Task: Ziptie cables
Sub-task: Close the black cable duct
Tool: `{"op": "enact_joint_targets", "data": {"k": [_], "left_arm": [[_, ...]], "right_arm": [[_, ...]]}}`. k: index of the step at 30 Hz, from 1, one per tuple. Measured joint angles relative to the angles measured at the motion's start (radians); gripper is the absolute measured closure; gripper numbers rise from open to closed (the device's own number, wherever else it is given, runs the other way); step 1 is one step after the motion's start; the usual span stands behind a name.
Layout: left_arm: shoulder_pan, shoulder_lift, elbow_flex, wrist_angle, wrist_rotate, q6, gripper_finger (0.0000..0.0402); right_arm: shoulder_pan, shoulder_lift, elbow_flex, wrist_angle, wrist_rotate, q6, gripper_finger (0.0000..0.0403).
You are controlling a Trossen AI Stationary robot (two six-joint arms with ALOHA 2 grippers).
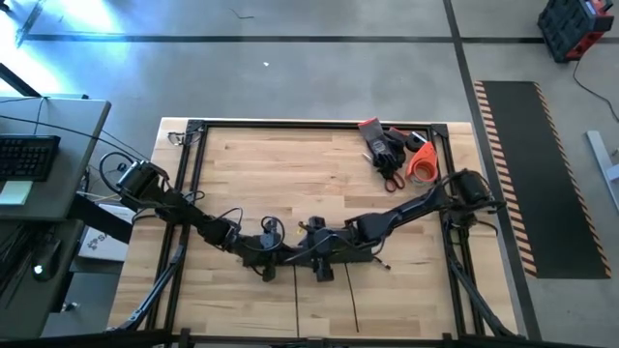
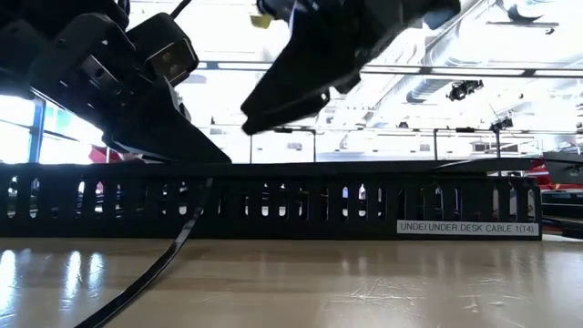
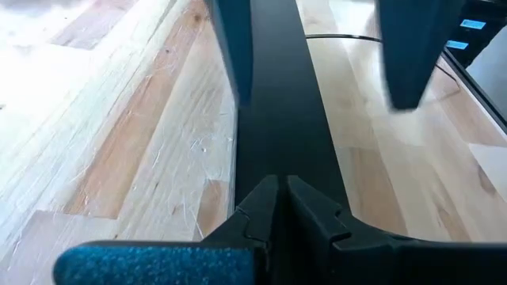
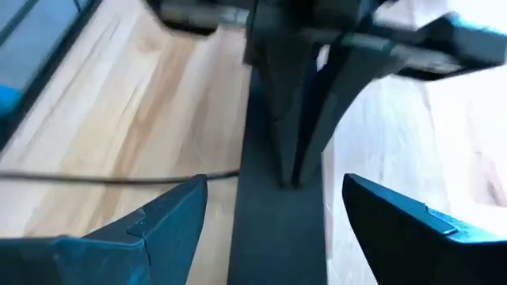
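Note:
The long black slotted rail (image 2: 273, 200) lies across the middle of the table, its label at one end. Both grippers meet over it (image 1: 372, 258). My left gripper (image 3: 277, 207) is shut, its tips down on the rail's flat black top. My right gripper (image 4: 277, 226) is open and faces it, one finger on each side of the same black surface, touching nothing. A thin dark wire (image 4: 119, 178) runs over the wood beside the rail; the bunch of cables itself does not show plainly. A flat black strip (image 2: 155, 264) leans from the rail down onto the table. My left gripper has its shut fingertips (image 4: 291, 170) on the rail's flat black top (image 3: 277, 134), coming from above at a slant. Whether anything is pinched between them, I cannot tell.
Gloves, scissors and an orange tape roll (image 1: 398, 155) lie at the far right corner. A black frame (image 1: 193, 145) borders the wooden table. Two thin dark lines (image 1: 295, 290) (image 1: 354, 304) run toward the near edge. A desk with a keyboard (image 1: 29, 155) stands to the left.

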Motion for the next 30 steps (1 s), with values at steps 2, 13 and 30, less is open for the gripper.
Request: {"op": "enact_joint_targets", "data": {"k": [2, 13, 30], "left_arm": [[0.000, 0.000, 0.000, 0.000, 0.000, 0.000, 0.0388], [-0.002, -0.002, -0.004, 0.020, -0.001, 0.021, 0.0388], [0.086, 0.012, 0.070, 0.078, 0.212, 0.078, 0.0388]], "right_arm": [[0.001, -0.012, 0.000, 0.005, 0.001, 0.027, 0.0131], [0.020, -0.003, -0.111, 0.036, 0.046, 0.193, 0.0273], [0.027, -0.008, -0.137, 0.105, 0.101, 0.134, 0.0341]]}}
